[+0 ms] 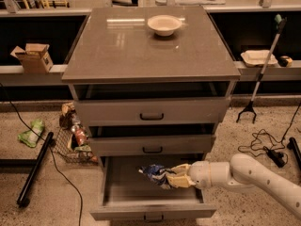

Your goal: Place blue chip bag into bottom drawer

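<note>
Gripper (pixel 169 179) reaches in from the right, below the front edge of the bench (pixel 117 51), clamped on the blue chip bag (pixel 151 172). Bag is held over the middle of the pulled-out bottom drawer (pixel 150 213); cannot tell whether it touches the drawer floor. Judged: drawer open, carry nearly complete. Left: release the bag, withdraw. White bowl (pixel 164 24) sits near the bench's back edge.

I only had one cam | sat high out front, tilted down at cabinet (pixel 150 51) | mid-range, whole unit fit | gripper (pixel 173 179) low in frame over bottom drawer (pixel 122 214), pinching blue chip bag (pixel 153 172)
</note>
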You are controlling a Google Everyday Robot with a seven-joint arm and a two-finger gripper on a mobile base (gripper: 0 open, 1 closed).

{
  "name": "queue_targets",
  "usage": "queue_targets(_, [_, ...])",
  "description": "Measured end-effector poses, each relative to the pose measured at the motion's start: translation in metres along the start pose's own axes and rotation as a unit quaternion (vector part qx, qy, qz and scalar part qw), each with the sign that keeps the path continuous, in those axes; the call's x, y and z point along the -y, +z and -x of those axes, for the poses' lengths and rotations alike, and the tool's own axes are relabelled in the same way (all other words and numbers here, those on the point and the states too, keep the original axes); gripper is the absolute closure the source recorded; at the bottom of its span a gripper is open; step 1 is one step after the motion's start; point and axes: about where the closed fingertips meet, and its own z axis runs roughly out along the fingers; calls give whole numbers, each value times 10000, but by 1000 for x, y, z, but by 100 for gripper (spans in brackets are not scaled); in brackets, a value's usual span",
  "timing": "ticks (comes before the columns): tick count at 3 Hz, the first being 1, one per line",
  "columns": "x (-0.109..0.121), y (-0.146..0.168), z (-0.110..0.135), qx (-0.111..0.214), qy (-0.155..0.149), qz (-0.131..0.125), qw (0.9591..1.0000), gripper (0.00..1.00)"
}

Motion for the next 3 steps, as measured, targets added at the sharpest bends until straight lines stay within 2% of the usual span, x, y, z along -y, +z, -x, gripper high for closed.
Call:
queue_targets(1, [28,19,-26,-13,151,77,9999,100])
queue_targets(2, [89,64,-94,-62,525,187,9984,100])
queue_targets(3, [124,87,-140,-86,829,137,9964,100])
